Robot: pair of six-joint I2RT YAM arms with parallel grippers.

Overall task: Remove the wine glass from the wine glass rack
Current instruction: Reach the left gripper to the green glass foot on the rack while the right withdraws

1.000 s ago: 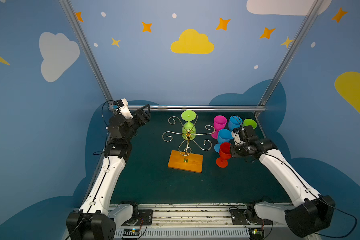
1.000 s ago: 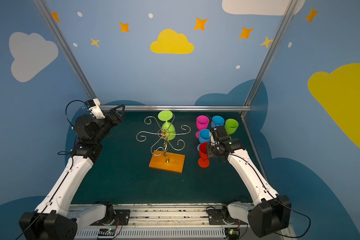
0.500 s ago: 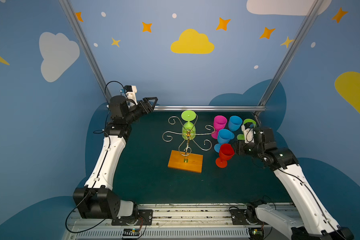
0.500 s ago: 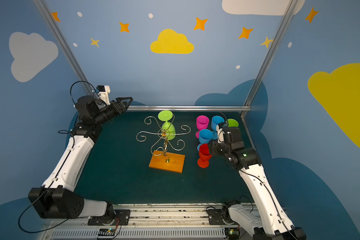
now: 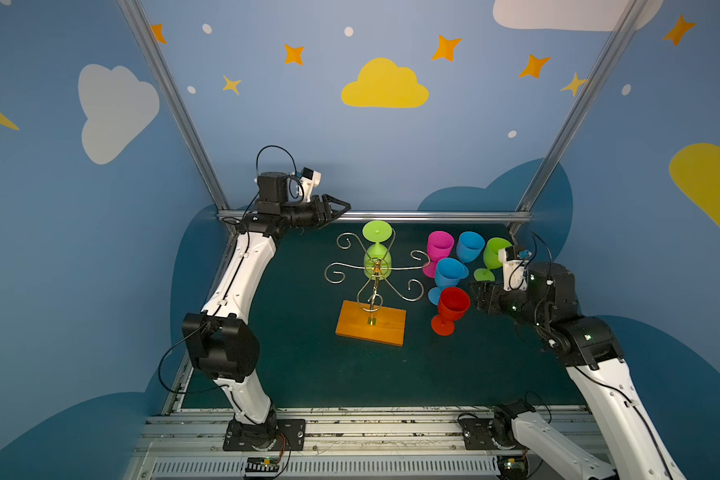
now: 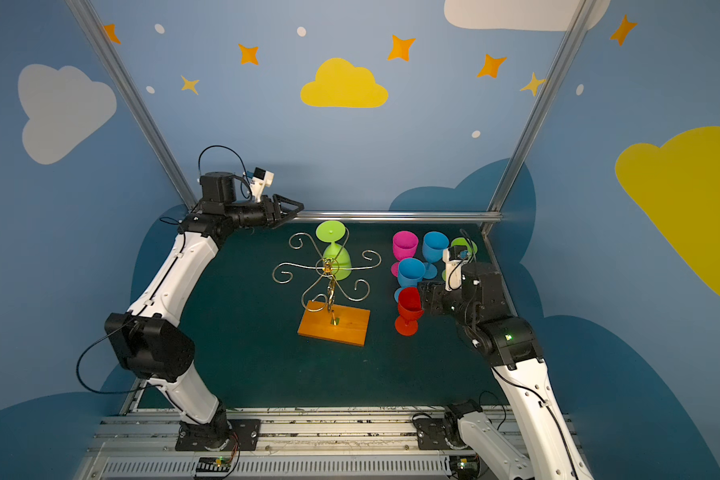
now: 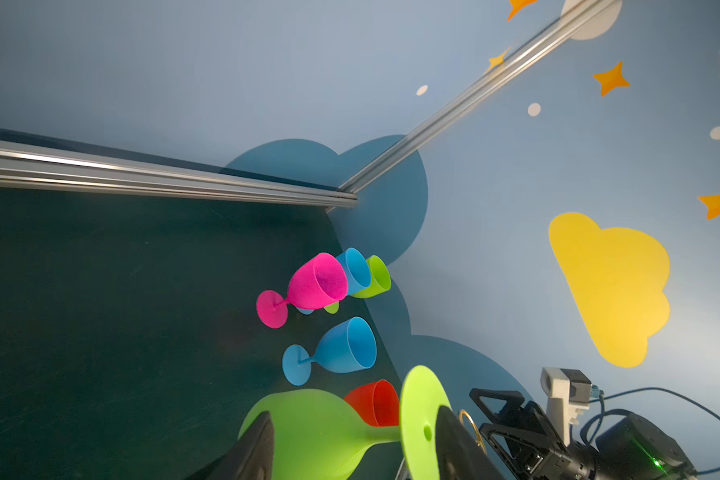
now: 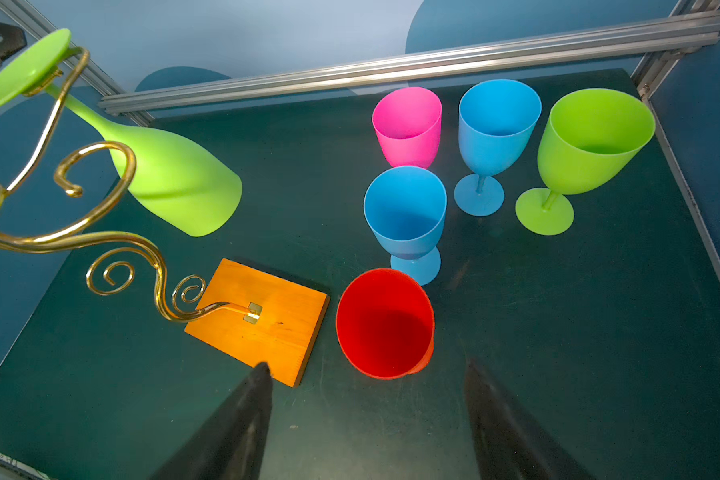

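Lime-green plastic wine glass point(image 5: 376, 251) hangs on gold wire rack point(image 5: 387, 326). Left gripper point(image 5: 344, 206), near, should straddle its stem. Right gripper point(image 8: 366, 368) clear. Both jaws apart.

Sky-blue walls point(image 5: 350, 145) close the cell on three sides, painted with a yellow cloud point(image 5: 384, 85) at the back, a pale grey cloud point(image 5: 115, 112) on the left wall, orange stars point(image 5: 294, 54) and small white dots point(image 5: 348, 31). Darker blue cloud shapes point(image 5: 495, 195) run along the foot of the walls. Slanting aluminium posts point(image 5: 171, 104) mark the two back corners, joined low down by a horizontal aluminium bar point(image 5: 391, 216). The surface point(image 5: 329, 374) is dark green and matte, evenly lit, and ends at metal rails point(image 5: 371, 432) along the near edge.
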